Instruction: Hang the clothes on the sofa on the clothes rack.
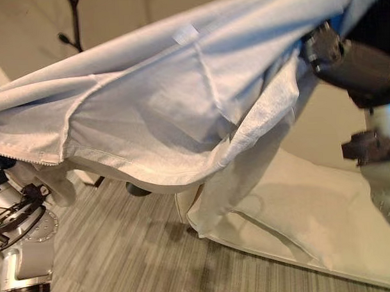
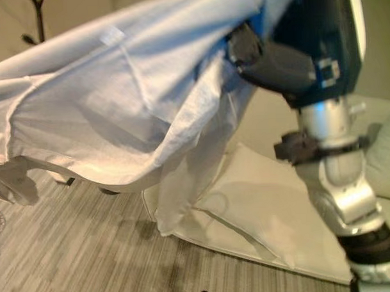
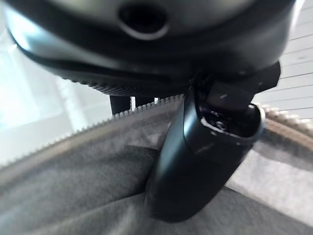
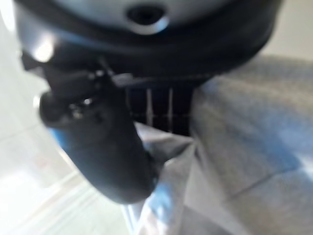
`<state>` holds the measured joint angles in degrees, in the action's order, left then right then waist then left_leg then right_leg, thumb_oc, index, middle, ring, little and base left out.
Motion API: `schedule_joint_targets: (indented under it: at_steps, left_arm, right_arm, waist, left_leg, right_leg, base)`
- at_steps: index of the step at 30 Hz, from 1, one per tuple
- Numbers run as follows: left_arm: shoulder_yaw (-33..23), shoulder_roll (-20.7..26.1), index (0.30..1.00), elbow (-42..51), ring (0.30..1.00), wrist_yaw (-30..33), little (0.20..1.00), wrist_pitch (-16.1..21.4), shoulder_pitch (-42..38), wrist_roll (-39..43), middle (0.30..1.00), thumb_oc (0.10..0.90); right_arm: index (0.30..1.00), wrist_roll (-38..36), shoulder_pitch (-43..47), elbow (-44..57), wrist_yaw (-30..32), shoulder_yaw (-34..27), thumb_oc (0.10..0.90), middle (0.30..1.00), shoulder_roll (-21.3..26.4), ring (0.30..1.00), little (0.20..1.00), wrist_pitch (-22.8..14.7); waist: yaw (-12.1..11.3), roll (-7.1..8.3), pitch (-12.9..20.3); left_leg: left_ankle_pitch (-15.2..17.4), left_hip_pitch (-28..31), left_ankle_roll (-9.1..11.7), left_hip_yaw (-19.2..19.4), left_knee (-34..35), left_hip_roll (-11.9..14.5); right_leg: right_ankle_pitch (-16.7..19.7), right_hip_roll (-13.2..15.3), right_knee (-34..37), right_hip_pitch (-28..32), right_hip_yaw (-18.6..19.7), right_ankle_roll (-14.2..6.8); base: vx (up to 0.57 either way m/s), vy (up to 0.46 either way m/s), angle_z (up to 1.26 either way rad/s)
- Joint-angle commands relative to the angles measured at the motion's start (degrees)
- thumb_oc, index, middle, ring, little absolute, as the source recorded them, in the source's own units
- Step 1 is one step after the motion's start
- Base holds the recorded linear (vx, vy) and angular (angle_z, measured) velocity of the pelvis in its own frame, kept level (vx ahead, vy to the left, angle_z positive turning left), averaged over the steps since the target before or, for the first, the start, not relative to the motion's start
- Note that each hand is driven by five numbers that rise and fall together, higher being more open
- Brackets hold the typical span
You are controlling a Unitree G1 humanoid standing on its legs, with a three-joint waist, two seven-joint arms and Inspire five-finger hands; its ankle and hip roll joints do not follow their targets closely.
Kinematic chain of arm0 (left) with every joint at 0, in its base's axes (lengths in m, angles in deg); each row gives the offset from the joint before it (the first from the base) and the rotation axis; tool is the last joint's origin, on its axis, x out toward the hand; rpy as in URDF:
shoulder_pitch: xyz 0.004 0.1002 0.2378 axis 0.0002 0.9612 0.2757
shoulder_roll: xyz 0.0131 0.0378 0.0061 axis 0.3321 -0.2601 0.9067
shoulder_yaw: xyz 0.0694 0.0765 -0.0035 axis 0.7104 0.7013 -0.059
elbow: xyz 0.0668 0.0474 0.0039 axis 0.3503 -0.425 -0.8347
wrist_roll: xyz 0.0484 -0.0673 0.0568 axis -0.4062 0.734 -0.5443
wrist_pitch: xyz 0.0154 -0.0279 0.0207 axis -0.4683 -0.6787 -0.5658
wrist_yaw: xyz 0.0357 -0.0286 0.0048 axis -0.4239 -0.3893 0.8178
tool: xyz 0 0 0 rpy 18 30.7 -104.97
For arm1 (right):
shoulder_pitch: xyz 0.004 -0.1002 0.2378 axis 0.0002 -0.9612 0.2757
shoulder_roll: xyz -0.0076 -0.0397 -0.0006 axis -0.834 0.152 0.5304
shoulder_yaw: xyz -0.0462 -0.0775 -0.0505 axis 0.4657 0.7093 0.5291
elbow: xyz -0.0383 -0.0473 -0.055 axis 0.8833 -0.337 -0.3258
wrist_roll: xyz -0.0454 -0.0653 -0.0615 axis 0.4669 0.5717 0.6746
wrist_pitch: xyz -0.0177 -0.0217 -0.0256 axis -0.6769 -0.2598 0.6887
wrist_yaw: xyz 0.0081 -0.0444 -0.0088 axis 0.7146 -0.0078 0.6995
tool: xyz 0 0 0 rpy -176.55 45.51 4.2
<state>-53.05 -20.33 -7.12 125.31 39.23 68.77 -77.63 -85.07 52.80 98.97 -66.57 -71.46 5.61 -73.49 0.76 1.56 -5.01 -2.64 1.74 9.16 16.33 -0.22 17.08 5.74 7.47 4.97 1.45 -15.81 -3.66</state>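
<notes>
Fingers of the right hand point(image 2: 269, 57) are curled into the pale grey-white cotton garment point(image 1: 168, 102), with cloth bunched between them and the thumb point(image 4: 98, 147) in the right wrist view. In the left wrist view the thumb of the left hand point(image 3: 200, 156) presses down on the same cloth beside its zipper edge point(image 3: 73, 134), so this hand pinches it too. A small white label point(image 1: 186, 33) is sewn inside the garment; no writing on it can be read. The garment hangs spread in the air between both hands, high above the cream sofa cushion point(image 1: 312, 212) and the grey striped floor point(image 1: 122, 257). One sleeve point(image 1: 241, 176) droops toward the cushion. Behind the cloth, the black clothes rack point(image 1: 75, 22) is mostly hidden, with its thin pole showing at the top.
</notes>
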Motion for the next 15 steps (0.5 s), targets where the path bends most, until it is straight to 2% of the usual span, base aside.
schedule_joint_targets:
  at_steps: [1,2,3,4,5,6,7,8,9,10,11,12,13,14,15]
  left_arm:
    - [1.51,6.35,0.300,3.19,0.300,2.68,0.300,4.54,-5.57,-4.85,0.300,0.400]
    - [2.72,5.15,0.300,2.84,0.300,3.66,0.300,5.34,-6.19,-4.77,0.300,0.400]
    - [4.59,3.69,0.300,3.31,0.300,4.28,0.300,5.88,-6.63,-4.91,0.300,0.400]
    - [4.81,3.62,0.300,3.36,0.300,4.30,0.300,5.87,-6.67,-4.98,0.300,0.400]
    - [6.84,2.03,0.300,4.34,0.300,2.59,0.300,7.03,-7.54,-5.30,0.300,0.400]
    - [8.39,1.34,0.300,4.96,0.300,2.01,0.300,7.31,-8.48,-5.43,0.300,0.400]
    - [10.16,-0.15,0.300,4.95,0.300,1.83,0.300,7.62,-9.50,-4.76,0.300,0.400]
    - [12.42,-0.73,0.300,3.98,0.300,1.35,0.300,8.12,-10.98,-4.58,0.300,0.400]
    - [14.97,0.15,0.300,3.92,0.300,0.82,0.300,7.83,-12.39,-5.95,0.300,0.400]
    - [15.18,0.27,0.300,4.48,0.300,1.56,0.300,7.63,-12.55,-6.51,0.300,0.400]
    - [15.72,0.41,0.300,4.61,0.300,1.55,0.300,7.21,-12.82,-7.45,0.300,0.400]
    - [15.76,0.63,0.300,4.68,0.300,1.36,0.300,7.09,-12.80,-8.04,0.300,0.400]
    - [15.71,0.68,0.300,4.67,0.300,1.36,0.300,7.08,-12.73,-8.04,0.300,0.400]
    - [16.53,0.42,0.300,3.82,0.300,1.28,0.300,6.05,-13.44,-11.08,0.300,0.400]
    - [17.00,0.10,0.300,3.71,0.300,1.18,0.300,6.18,-13.45,-11.38,0.300,0.400]
  right_arm:
    - [0.300,9.48,3.88,2.74,2.24,-4.24,0.400,0.300,1.26,0.300,0.300,-4.30]
    - [0.300,17.75,0.68,2.64,5.15,-7.24,0.400,0.300,0.58,0.300,0.300,-3.14]
    - [0.300,23.35,-2.09,3.56,7.79,-9.21,0.400,0.300,-1.37,0.300,0.300,-2.49]
    - [0.300,23.74,-2.48,3.81,8.04,-9.41,0.400,0.300,-1.43,0.300,0.300,-2.42]
    - [0.300,29.48,-7.13,3.54,9.33,-12.57,0.400,0.300,-4.15,0.300,0.300,-0.74]
    - [0.300,32.48,-8.97,4.15,10.27,-13.62,0.400,0.300,-5.57,0.300,0.300,0.23]
    - [0.300,35.80,-11.34,4.90,11.28,-15.18,0.400,0.300,-7.44,0.300,0.300,0.82]
    - [0.300,38.99,-12.60,5.37,12.30,-15.82,0.400,0.300,-9.44,0.300,0.300,1.97]
    - [0.300,43.78,-11.60,5.36,14.59,-14.40,0.400,0.300,-12.84,0.300,0.300,3.39]
    - [0.300,45.07,-10.91,5.73,15.73,-13.83,0.400,0.300,-14.46,0.300,0.300,3.48]
    - [0.300,46.34,-10.34,5.41,17.21,-13.07,0.400,0.300,-15.40,0.300,0.300,3.43]
    - [0.300,47.65,-9.53,5.36,18.12,-12.35,0.400,0.300,-16.35,0.300,0.300,4.23]
    - [0.300,47.70,-9.48,5.34,18.15,-12.23,0.400,0.300,-16.40,0.300,0.300,4.25]
    - [0.300,53.10,-9.54,4.11,20.55,-13.45,0.400,0.300,-15.94,0.300,0.300,5.44]
    - [0.300,52.76,-9.42,3.97,20.86,-13.98,0.400,0.300,-15.69,0.300,0.300,5.30]
  waist:
    - [1.75,0.93,4.03]
    - [1.99,-0.27,3.90]
    - [1.55,-1.50,4.05]
    - [1.57,-1.46,4.11]
    - [2.52,-1.77,4.87]
    - [2.70,-1.56,5.02]
    - [2.71,-1.23,4.83]
    - [2.51,-0.27,4.49]
    - [1.76,0.86,3.84]
    - [1.26,0.50,3.50]
    - [1.10,0.50,3.38]
    - [1.43,0.54,3.25]
    - [1.45,0.48,3.19]
    - [2.27,0.46,3.28]
    - [2.46,0.07,3.41]
  left_leg:
    - [-7.61,3.54,3.76,-2.30,4.93,6.55]
    - [-10.52,2.95,5.75,-5.17,5.22,9.07]
    - [-10.93,1.97,5.84,-10.08,4.74,8.23]
    - [-10.85,1.72,5.84,-10.40,4.53,8.16]
    - [-2.82,0.38,5.84,-9.80,2.10,7.08]
    - [0.78,-0.41,5.84,-9.71,0.03,6.08]
    - [3.67,-1.80,5.36,-10.00,-2.94,4.35]
    - [5.36,-3.48,4.28,-10.04,-5.63,1.90]
    - [7.17,-3.82,1.34,-8.79,-5.35,-2.22]
    - [7.32,-3.19,0.25,-7.90,-4.38,-3.60]
    - [6.63,-2.53,-0.90,-6.59,-2.83,-5.25]
    - [5.96,-1.63,-2.11,-6.36,-1.07,-6.81]
    - [6.04,-1.29,-2.03,-6.33,-0.81,-6.68]
    - [4.35,0.74,-4.86,-6.18,3.53,-10.30]
    - [3.87,1.33,-5.76,-6.14,4.61,-11.19]
  right_leg:
    - [-3.06,7.03,-3.00,-1.04,2.46,-8.76]
    - [-2.81,9.45,-3.40,-1.86,2.71,-10.42]
    - [-1.54,11.53,-3.76,-2.18,3.44,-11.34]
    - [-1.48,11.62,-3.74,-2.10,3.25,-11.34]
    - [-0.59,14.60,-3.48,-0.48,2.09,-11.34]
    - [0.22,15.83,-3.24,0.39,1.76,-11.34]
    - [3.30,17.76,-2.85,1.20,1.50,-11.34]
    - [8.30,20.53,-3.04,1.15,0.65,-11.34]
    - [17.18,25.24,-4.35,-1.18,-2.78,-11.34]
    - [17.77,26.19,-4.77,-1.98,-5.25,-11.34]
    - [16.45,26.33,-5.42,-2.35,-7.63,-11.34]
    - [13.73,25.80,-7.40,-2.60,-7.87,-11.16]
    - [13.30,25.72,-7.77,-2.59,-7.76,-11.17]
    - [3.09,17.29,-13.57,-3.05,-4.48,-7.99]
    - [-0.38,13.59,-16.22,-3.67,-3.58,-6.54]
  base:
    - [-0.07,0.638,0.16]
    - [0.02,0.709,0.53]
    - [0.02,0.715,0.50]
    - [0.07,0.686,0.20]
    - [0.06,0.514,0.04]
    - [0.07,0.704,0.20]
    - [0.01,0.546,0.62]
    - [-0.07,0.686,0.82]
    - [-0.11,0.660,0.75]
    - [-0.12,0.740,0.43]
    - [-0.08,0.559,-0.08]
    - [-0.04,0.389,-0.20]
    - [0.01,0.609,0.14]
    - [0.04,0.583,0.23]
    - [0.04,0.708,0.38]
